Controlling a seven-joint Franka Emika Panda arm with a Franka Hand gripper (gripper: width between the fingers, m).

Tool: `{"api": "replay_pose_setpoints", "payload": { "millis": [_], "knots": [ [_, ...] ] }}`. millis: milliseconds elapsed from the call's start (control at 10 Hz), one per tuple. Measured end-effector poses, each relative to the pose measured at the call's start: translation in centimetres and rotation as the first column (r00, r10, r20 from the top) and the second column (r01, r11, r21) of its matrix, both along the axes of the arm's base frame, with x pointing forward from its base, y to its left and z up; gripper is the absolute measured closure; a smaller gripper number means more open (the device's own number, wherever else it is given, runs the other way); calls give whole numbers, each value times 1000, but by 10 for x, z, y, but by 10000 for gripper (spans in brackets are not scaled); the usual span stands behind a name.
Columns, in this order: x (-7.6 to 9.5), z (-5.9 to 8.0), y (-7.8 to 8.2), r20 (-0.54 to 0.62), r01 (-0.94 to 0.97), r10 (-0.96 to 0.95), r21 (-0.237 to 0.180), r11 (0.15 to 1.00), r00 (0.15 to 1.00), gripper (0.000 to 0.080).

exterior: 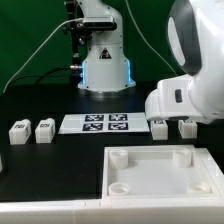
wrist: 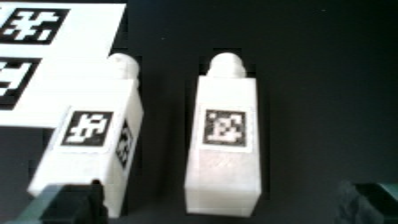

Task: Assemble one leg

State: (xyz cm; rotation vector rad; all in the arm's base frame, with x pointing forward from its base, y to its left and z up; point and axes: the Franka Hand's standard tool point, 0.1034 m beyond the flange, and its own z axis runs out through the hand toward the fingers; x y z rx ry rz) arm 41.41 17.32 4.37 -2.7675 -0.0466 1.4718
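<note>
Gripper (wrist: 222,206): spread wide with nothing in its grasp; the dark fingertips (wrist: 71,205) show at the edge of the wrist view, one on each side of a leg
Leg (wrist: 222,130): lies flat on the black table (exterior: 40,160), tag face up; its rounded peg end points away from the fingers; it lies untouched between them
Second leg (wrist: 107,135): parallel and just beside the first, with only a narrow dark gap between them; its far side sits next to the marker board (wrist: 36,50)
Elsewhere: two more legs (exterior: 30,130) stand well apart, towards the exterior view's left; the tray-like piece (exterior: 150,170) lies near the front
Step, as judged: lining up to grasp the leg; the socket work has not begun
Risk one: one fingertip seems to hang over the second leg rather than over the gap; a straight descent could land on it or knock it askew
Risk two: closing could sweep both legs together, giving a double or crooked grip
Risk three: a hold near the leg's flat end may let it tilt when lifted; the peg would then miss its socket
</note>
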Motion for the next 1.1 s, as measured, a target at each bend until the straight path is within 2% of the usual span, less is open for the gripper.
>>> {"api": "replay_pose_setpoints", "payload": {
  "millis": [500,1000,1100],
  "knots": [
    [-20,-19,3,6,-10,10,-2,1000,1000,150],
    [-27,-25,3,-5,-13,13,-4,1000,1000,150],
    [-27,-25,3,-5,-13,13,-4,1000,1000,253]
  ]
}}
